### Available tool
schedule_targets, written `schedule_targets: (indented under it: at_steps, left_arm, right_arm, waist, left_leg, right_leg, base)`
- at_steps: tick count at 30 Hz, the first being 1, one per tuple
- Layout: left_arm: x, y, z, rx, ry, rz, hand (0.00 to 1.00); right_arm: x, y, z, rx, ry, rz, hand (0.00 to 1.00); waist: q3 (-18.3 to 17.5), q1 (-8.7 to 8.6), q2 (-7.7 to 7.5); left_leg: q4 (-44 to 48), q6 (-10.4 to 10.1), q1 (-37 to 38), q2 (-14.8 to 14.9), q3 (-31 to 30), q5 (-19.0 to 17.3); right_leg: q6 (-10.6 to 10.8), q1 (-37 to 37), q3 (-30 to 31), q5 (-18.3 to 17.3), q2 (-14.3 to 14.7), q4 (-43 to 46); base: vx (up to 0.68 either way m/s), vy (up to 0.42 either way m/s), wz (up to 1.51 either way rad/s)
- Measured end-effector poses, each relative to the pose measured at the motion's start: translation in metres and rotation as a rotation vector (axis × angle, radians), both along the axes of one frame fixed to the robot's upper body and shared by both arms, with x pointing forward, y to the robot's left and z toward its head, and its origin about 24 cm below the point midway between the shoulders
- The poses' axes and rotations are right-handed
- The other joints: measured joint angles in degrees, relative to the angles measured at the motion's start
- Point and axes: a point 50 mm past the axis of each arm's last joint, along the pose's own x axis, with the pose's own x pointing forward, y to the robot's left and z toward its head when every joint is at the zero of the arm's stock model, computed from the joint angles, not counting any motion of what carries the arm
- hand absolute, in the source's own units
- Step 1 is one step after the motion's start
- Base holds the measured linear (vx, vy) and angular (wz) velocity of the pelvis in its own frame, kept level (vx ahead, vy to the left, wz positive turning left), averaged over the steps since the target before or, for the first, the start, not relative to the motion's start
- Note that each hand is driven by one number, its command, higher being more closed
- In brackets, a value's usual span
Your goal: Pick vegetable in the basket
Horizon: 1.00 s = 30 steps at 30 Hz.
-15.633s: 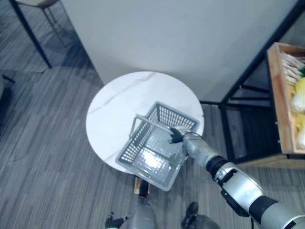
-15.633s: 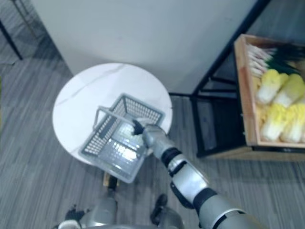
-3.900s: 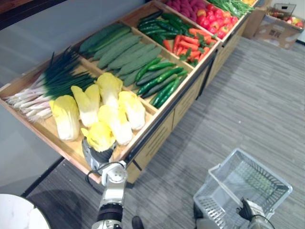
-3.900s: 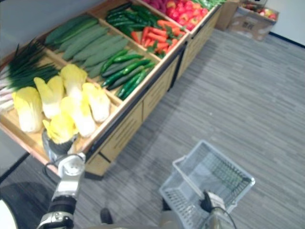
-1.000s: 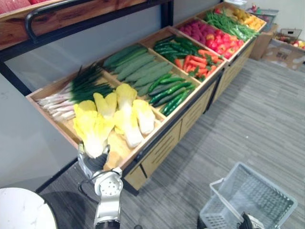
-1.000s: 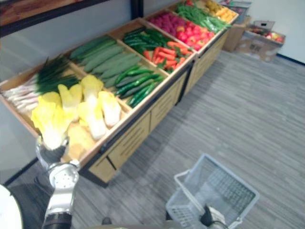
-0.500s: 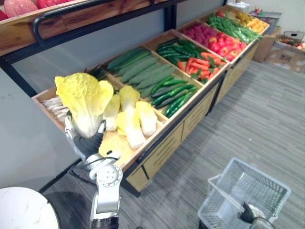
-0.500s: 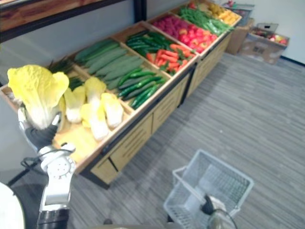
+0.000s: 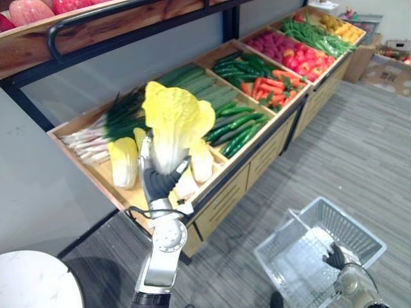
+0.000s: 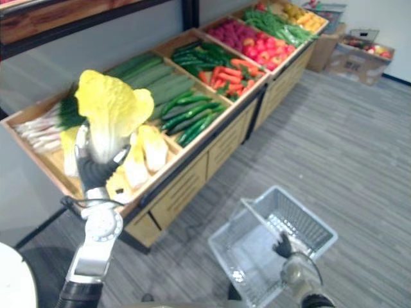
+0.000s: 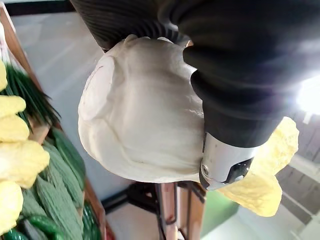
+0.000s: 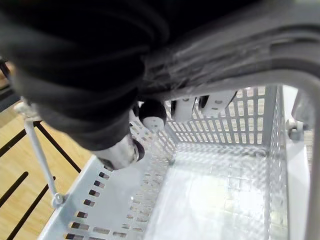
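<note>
Now the left hand (image 9: 157, 183) has its fingers curled round the white bottom of a napa cabbage (image 9: 172, 119), up over the vegetable stand (image 9: 225, 191). It looks leafy and soft (squeeze the firm stem, not the leaves). The right hand (image 9: 335, 256) grips the handle of the grey basket (image 9: 353, 221).
</note>
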Motion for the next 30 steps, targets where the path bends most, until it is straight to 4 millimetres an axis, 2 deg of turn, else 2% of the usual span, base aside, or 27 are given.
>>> schedule_targets:
  at_steps: [4, 13, 22, 24, 30]
  left_arm:
    - [-0.001, -0.020, -0.002, 0.040, 0.017, -0.133, 1.00]
    - [-0.011, -0.066, -0.007, 0.080, 0.050, -0.417, 1.00]
    - [-0.021, -0.095, -0.015, 0.061, 0.105, -0.632, 1.00]
    - [-0.022, -0.100, -0.022, 0.075, 0.144, -0.665, 1.00]
    - [-0.018, -0.107, -0.046, 0.097, 0.249, -0.685, 1.00]
  right_arm:
    - [0.014, -0.007, 0.015, -0.024, -0.057, 0.001, 1.00]
    - [0.069, -0.008, 0.079, -0.067, -0.313, 0.101, 1.00]
    - [0.087, -0.005, 0.121, -0.077, -0.446, 0.169, 1.00]
    - [0.090, 0.002, 0.130, -0.039, -0.476, 0.195, 1.00]
    - [0.095, 0.017, 0.150, 0.060, -0.558, 0.237, 1.00]
  waist:
    - [0.0, -0.05, 0.00]
    - [0.0, -1.45, -0.02]
    - [0.0, -1.84, -0.04]
    - [0.0, -2.94, -0.05]
    - [0.0, -3.84, -0.10]
  left_leg:
    - [0.0, 0.0, 0.1, 0.0, 0.4, 0.0]
    - [0.0, 0.0, 1.0, -0.2, 3.0, 0.0]
    - [-0.3, 0.0, 1.9, -0.1, 5.2, 0.0]
    - [-0.3, 0.0, 1.9, 0.0, 5.5, 0.0]
    - [-0.3, -0.2, 2.4, 0.2, 6.5, -0.1]
  right_leg:
    - [0.1, -0.3, 0.5, 0.2, 0.0, 0.0]
    - [0.1, -1.1, 3.1, 1.3, 0.1, -0.2]
    - [0.2, -2.0, 5.4, 1.9, 0.5, -0.2]
    - [0.1, -2.0, 5.6, 1.9, 0.6, -0.2]
    - [0.1, -2.3, 6.5, 2.1, 0.9, -0.3]
  base:
    - [0.00, -0.003, -0.06]
    - [-0.02, -0.001, -0.14]
    - [-0.01, -0.003, -0.13]
    - [0.01, -0.006, -0.07]
    - [0.01, -0.007, -0.09]
